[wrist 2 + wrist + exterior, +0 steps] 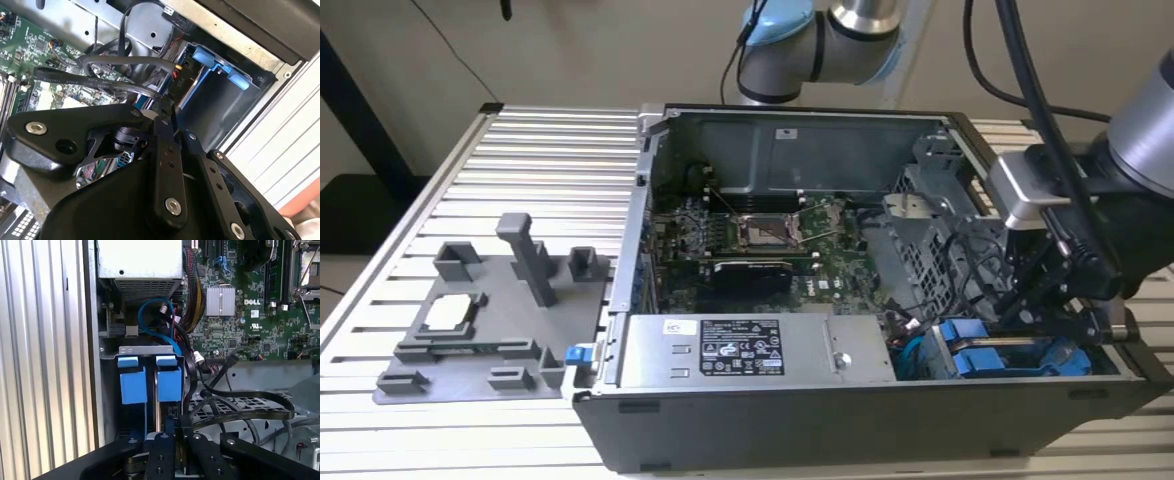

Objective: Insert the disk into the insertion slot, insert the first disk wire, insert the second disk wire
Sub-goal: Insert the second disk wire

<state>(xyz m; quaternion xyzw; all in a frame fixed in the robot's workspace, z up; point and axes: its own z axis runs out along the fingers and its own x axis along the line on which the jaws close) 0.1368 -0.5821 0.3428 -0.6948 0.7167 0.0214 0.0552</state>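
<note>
Ribbed aluminium tabletop (520,150) carries an open computer case (854,420), lying on its side, with a grey fixture plate (480,340) on the exterior view's left. Inside the case sit the motherboard (761,235) and the boxy power supply (740,350). The arm's black gripper (1067,300) reaches down into the drive corner on the exterior view's right, where two blue-fronted drives stand side by side in the insertion slot (1014,355).

In the second wrist view the black fingers (167,165) appear pressed close together on a dark flat cable (100,82) near its plug end, aimed toward the back of the blue carrier (220,65); whether the plug is truly pinched between them I cannot tell for certain.

In the first wrist view the disk (170,380) sits fully down in the cage beside the other blue-fronted drive (132,380), which one was placed is my guess from the fingers lining up with it. A blue data cable (150,320) loops from behind them toward the board.

Judging by this, the disk step looks finished and a wire step is in hand. Seating it calls for the plug to be square to the drive's connector, pushed straight, with loose cables kept out of the way.
</note>
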